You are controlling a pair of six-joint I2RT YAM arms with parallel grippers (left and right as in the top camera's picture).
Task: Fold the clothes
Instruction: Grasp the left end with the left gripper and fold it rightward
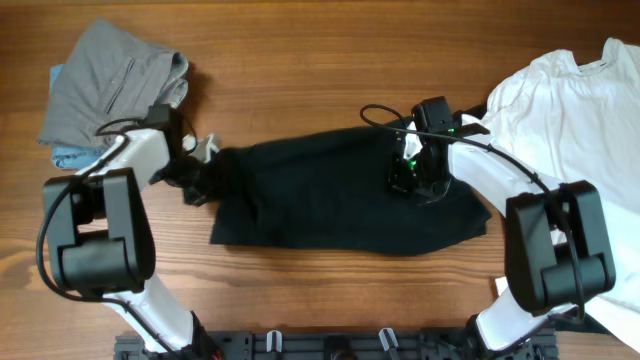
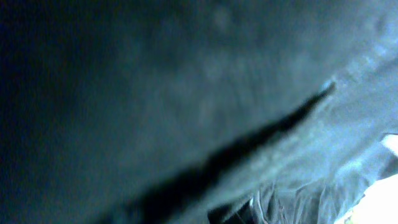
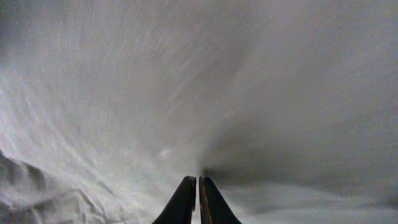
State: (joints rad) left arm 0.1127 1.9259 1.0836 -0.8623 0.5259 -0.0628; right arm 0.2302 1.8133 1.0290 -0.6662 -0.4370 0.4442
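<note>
The black garment [image 1: 330, 195] lies spread across the middle of the bench [image 1: 320, 60]. The right claw [image 1: 408, 178] sits on its right part. In the right wrist view its 2 fingertips [image 3: 183, 198] are pressed together, pinching fabric that creases toward them. The left claw [image 1: 200, 168] is at the garment's bunched left edge, but dark blurred cloth fills the left wrist view and hides the fingers, so I cannot tell whether it is apart or together. A grey garment [image 1: 110, 75] at far left covers most of a blue piece [image 1: 72, 155]. The white T-shirt [image 1: 570, 110] at right is cut off by the frame.
</note>
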